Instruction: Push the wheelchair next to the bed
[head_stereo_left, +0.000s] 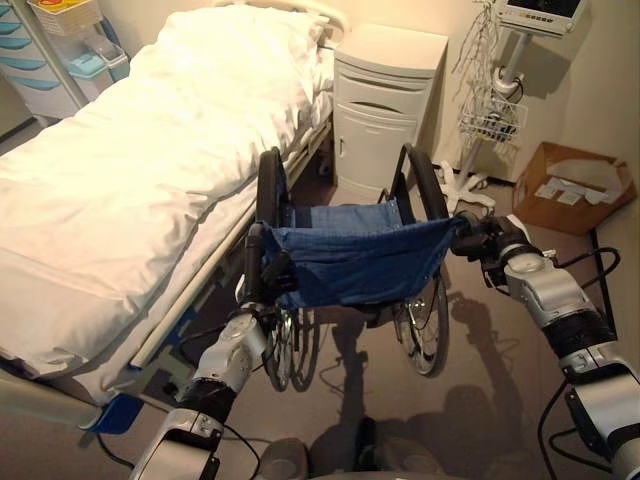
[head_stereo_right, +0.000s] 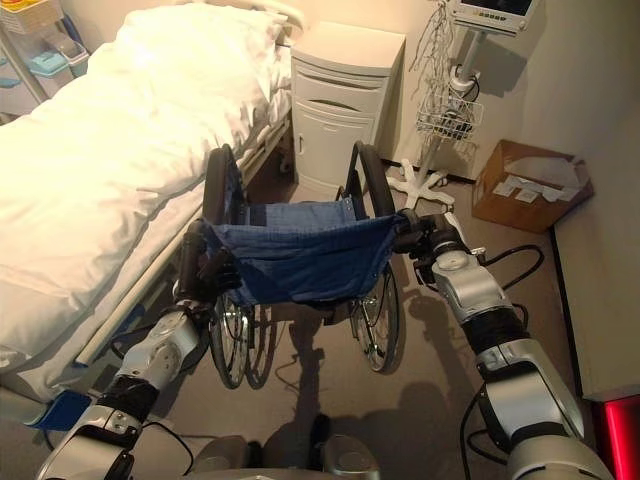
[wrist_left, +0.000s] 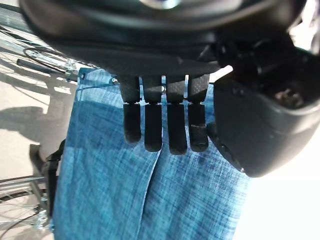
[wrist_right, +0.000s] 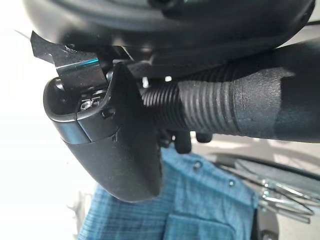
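Note:
The wheelchair (head_stereo_left: 350, 262), with a blue cloth backrest and black armrests, stands right in front of me, seen from behind. Its left wheel is close beside the bed (head_stereo_left: 120, 190), which has a white duvet. My left hand (head_stereo_left: 260, 268) is beside the left push handle, its fingers (wrist_left: 152, 125) hanging over the blue cloth. On the other side, my right hand (head_stereo_left: 482, 240) is shut on the ribbed black right push handle (wrist_right: 220, 107), with the thumb (wrist_right: 110, 145) wrapped under it.
A white bedside cabinet (head_stereo_left: 385, 100) stands ahead of the wheelchair at the bed's head. A monitor stand with a wire basket (head_stereo_left: 490, 120) and an open cardboard box (head_stereo_left: 575, 185) are at the right. A drawer trolley (head_stereo_left: 40, 60) stands beyond the bed.

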